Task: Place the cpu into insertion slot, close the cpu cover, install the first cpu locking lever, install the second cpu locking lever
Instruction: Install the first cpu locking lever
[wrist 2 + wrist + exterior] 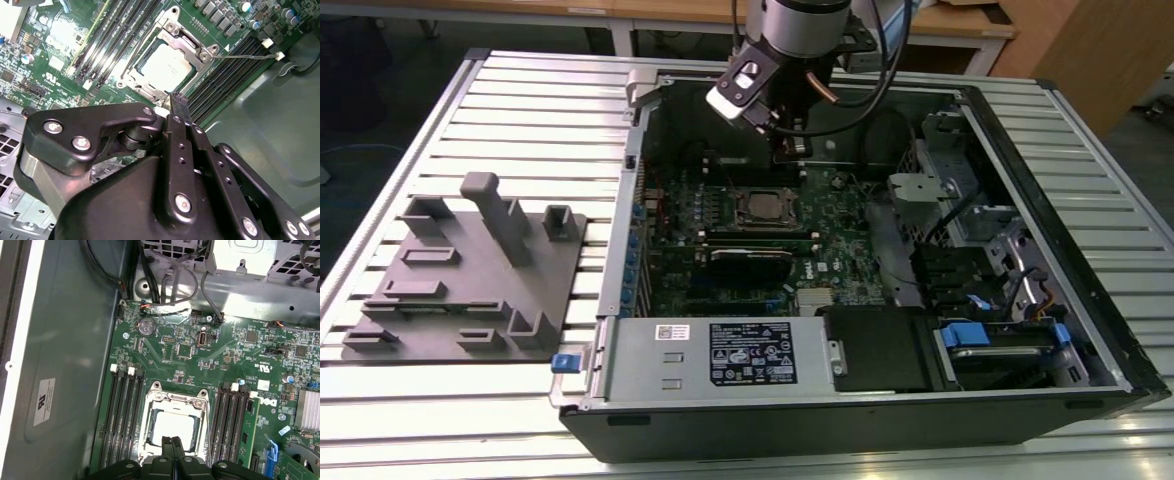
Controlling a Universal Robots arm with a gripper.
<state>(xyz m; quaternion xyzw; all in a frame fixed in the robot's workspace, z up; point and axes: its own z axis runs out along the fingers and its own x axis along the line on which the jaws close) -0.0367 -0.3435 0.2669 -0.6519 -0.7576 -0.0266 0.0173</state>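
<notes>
Exterior view: black open-sided computer case (854,425) lying flat on a ribbed silver metal table (520,100), green motherboard (707,285) facing up. Small square silver-grey cpu (762,208) seated at mid-board. Black two-finger gripper (782,142) hanging from the grey robot arm (801,30) inside the case, just beyond the cpu's far side. Grey moulded parts tray (467,280) on the table at the exterior view's left, well apart from the case. White-labelled silver power supply box (747,352) along the near wall.

First wrist view: thin square silver cpu cover (175,399) apparently lying down around the cpu (172,422), chip top showing through its window. Gripper (172,442) poised over one edge of the cover, fingertips (168,444) pressed together with nothing between them. Contact with the cover impossible to tell.

Second wrist view: closed, empty gripper (178,102) just beside the cover (146,51) and cpu (167,67). Thin silver wire rod (245,56) reaching out from a corner of the cover across the black memory slots (225,75), perhaps a locking lever not latched.

Judged step: seating the cover or working a lever. Best done with tips together, pushing on the metal frame or wire alone, never on the chip top. Slow, straight travel, clear of the memory slots.
</notes>
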